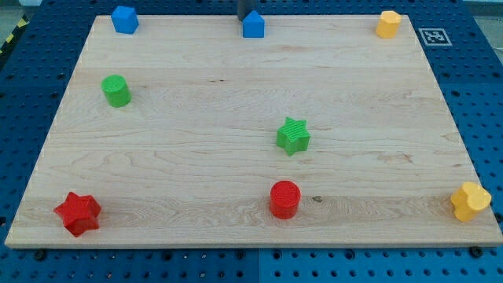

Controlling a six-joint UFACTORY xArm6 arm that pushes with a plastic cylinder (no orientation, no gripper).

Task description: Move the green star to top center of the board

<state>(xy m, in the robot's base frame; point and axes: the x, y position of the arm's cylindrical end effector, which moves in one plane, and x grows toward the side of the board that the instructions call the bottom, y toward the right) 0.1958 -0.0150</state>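
Observation:
The green star [293, 135] lies right of the board's middle, a little below centre. My tip [244, 18] shows as the end of a dark rod at the view's top centre. It sits just left of and touching or nearly touching a blue house-shaped block [253, 25]. The tip is far above the green star, slightly to its left.
The wooden board [196, 189] also holds a blue block [124, 19] at top left, a yellow block [387, 23] at top right, a green cylinder [116, 90] at left, a red star [78, 213] at bottom left, a red cylinder [285, 199] at bottom centre and a yellow block [470, 201] at bottom right.

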